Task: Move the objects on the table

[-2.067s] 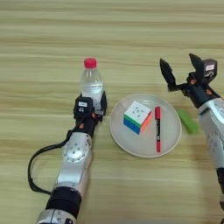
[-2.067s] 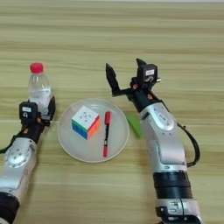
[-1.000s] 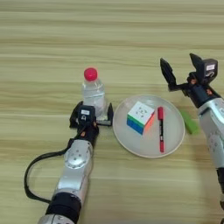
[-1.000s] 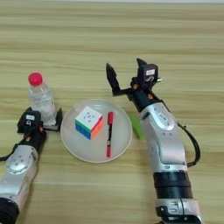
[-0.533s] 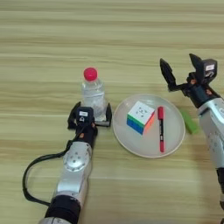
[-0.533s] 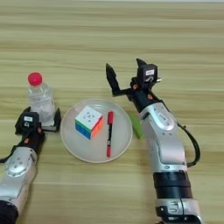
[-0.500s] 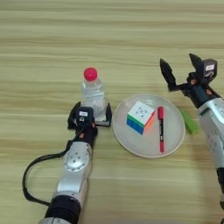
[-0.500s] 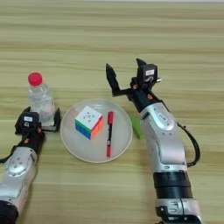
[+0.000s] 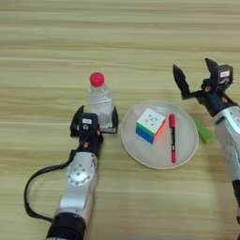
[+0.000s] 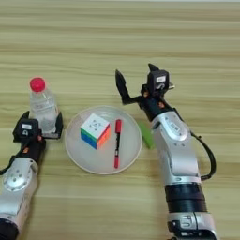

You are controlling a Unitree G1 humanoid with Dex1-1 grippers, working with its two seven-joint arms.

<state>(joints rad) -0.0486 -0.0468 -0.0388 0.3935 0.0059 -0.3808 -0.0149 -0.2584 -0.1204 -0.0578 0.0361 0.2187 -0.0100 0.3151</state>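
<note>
Left gripper (image 9: 95,123) spread wide around bottle (image 9: 100,100), contact unclear. Right gripper (image 10: 137,78) wide open, hovering past plate (image 9: 186,151) holding cube (image 9: 151,125).

Left arm (image 9: 79,180): silver-grey cylindrical forearm casing with a round disc joint cover behind the claw, a black cuff at its near end, and a thin black cable looping out beside it. Left gripper (image 9: 95,125): two black fingers on a black block that bore a small white label and an orange spot. Right arm (image 10: 177,154): matching silver-grey casing, black ribbed collar, black cable along its outer side. Right gripper (image 10: 137,82): two pointed black fingers, white-labelled black housing, orange accents behind the claw.
</note>
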